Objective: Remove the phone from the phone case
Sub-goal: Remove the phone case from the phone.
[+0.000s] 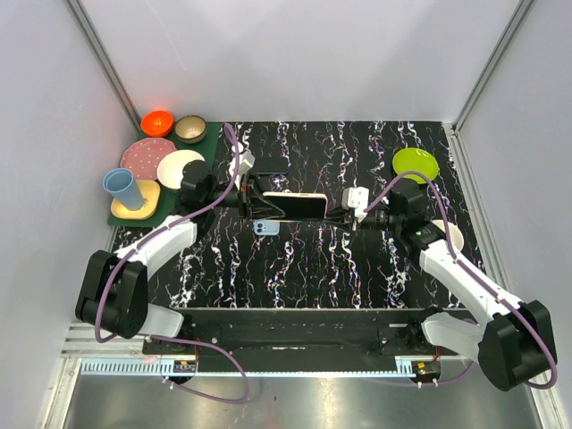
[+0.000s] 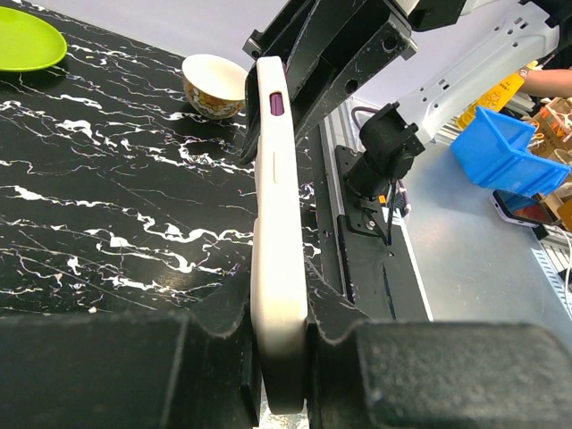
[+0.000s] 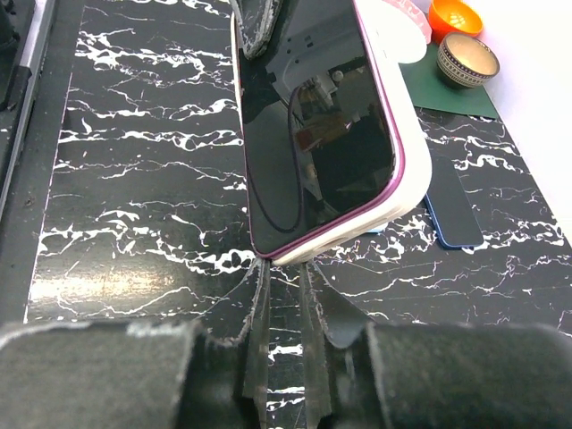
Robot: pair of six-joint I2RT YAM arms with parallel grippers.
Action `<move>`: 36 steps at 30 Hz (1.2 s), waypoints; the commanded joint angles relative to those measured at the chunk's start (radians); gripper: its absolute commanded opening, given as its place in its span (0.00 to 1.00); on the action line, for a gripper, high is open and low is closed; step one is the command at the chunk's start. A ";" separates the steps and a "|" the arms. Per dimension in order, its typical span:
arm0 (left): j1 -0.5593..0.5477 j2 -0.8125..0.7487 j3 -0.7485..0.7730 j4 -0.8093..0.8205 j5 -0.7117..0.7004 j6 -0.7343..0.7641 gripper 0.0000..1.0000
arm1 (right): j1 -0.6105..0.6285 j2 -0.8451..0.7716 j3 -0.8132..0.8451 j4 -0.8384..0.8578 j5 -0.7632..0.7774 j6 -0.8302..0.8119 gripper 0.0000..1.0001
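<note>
A phone with a dark screen and purple rim (image 3: 313,125) sits in a cream phone case (image 1: 295,206), held in the air over the middle of the table. My left gripper (image 1: 255,204) is shut on the case's left end. In the left wrist view the cream edge (image 2: 279,223) is clamped between the jaws of the left gripper (image 2: 279,304). My right gripper (image 1: 338,217) is at the right end. In the right wrist view its fingers (image 3: 261,295) stand nearly together, and the right gripper (image 3: 283,266) pinches the near corner of the case (image 3: 393,201).
A flat blue phone-like item (image 1: 266,228) lies on the table under the held phone, also in the right wrist view (image 3: 451,210). Dishes and a blue cup (image 1: 122,188) sit on a green mat at back left. A green plate (image 1: 416,164) and a bowl (image 1: 451,234) are at right.
</note>
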 commanded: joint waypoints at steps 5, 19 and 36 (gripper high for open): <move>-0.038 -0.013 0.020 0.093 0.096 -0.009 0.00 | 0.009 -0.013 -0.026 0.041 0.015 -0.078 0.12; -0.053 -0.014 0.031 0.030 0.118 0.041 0.00 | 0.007 -0.008 -0.029 0.056 0.026 -0.075 0.25; -0.053 -0.016 0.041 -0.042 0.110 0.098 0.00 | 0.009 -0.019 0.021 -0.200 -0.226 -0.201 0.46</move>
